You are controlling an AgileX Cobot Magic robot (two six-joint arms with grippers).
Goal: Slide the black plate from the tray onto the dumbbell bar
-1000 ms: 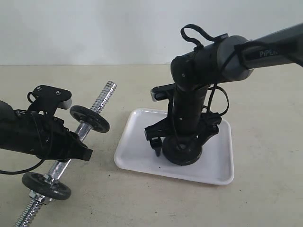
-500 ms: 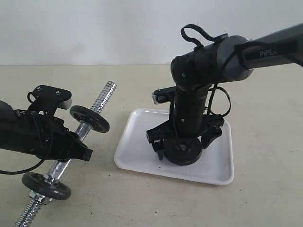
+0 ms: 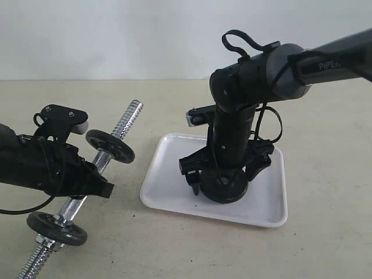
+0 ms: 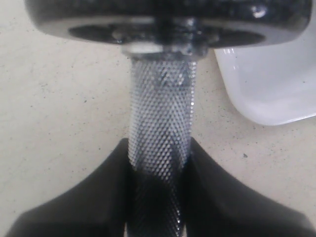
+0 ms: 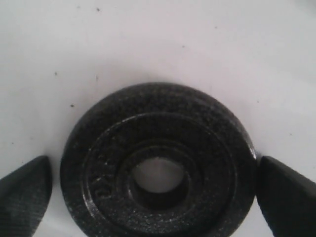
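We read one marking only: white letters "PiPE", the rest not legible, on the grey link of the right arm (image 3: 337,55), up and to the right of the tray (image 3: 165,180). Raised marks on the black plate (image 5: 98,148), beside its hole, are too blurred to read.

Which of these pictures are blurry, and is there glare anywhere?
Exterior view: even, soft light, faint shadows, a mild sheen on the tray. Left wrist view: the dumbbell bar shows sharp knurling, the disc on it is blurry. Right wrist view: the black plate looks slightly soft, the tray washed out.
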